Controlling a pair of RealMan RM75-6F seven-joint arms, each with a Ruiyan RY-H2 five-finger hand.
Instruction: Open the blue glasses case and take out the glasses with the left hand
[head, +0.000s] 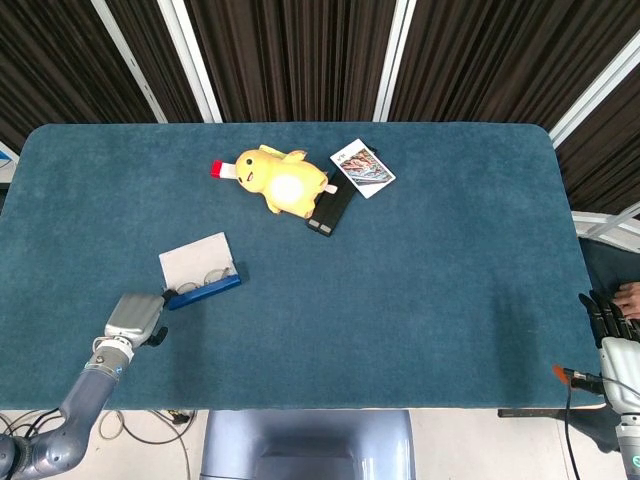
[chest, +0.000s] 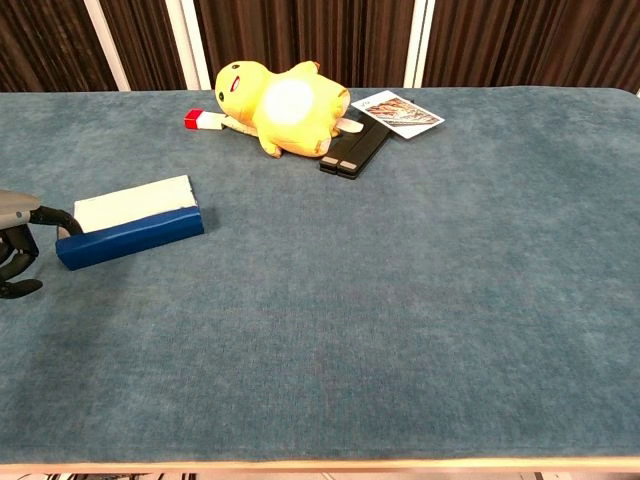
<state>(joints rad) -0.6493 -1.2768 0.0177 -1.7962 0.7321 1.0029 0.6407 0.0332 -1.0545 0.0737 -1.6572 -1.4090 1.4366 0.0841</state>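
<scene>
- The left hand (head: 135, 318) sits low at the near left of the teal felt-covered table (head: 430, 280). One dark fingertip reaches the left end of the case, touching it or just short of it; I cannot tell which. It holds nothing. In the chest view the left hand (chest: 18, 245) shows its other fingers curled loosely downward and apart.
- Just beside it lies the blue rectangular glasses case (head: 203, 291), already open, its pale grey lid (head: 196, 262) laid back flat on the far side. In the chest view the case (chest: 130, 238) lies skewed, its left end nearer the camera.
- The thin metal-framed glasses (head: 206, 280) rest inside the tray, seen only from the head view.
- I judge the opening step done and the taking-out not begun. The next move calls for pushing the left end of the case round, turning the light case on the table.
- Further back lie a yellow plush toy (head: 281, 180), a black flat device (head: 331, 208) and a printed card (head: 362, 167), well apart from the work.
- The right hand (head: 617, 340) hangs off the right edge, fingers straight, gripping nothing.
</scene>
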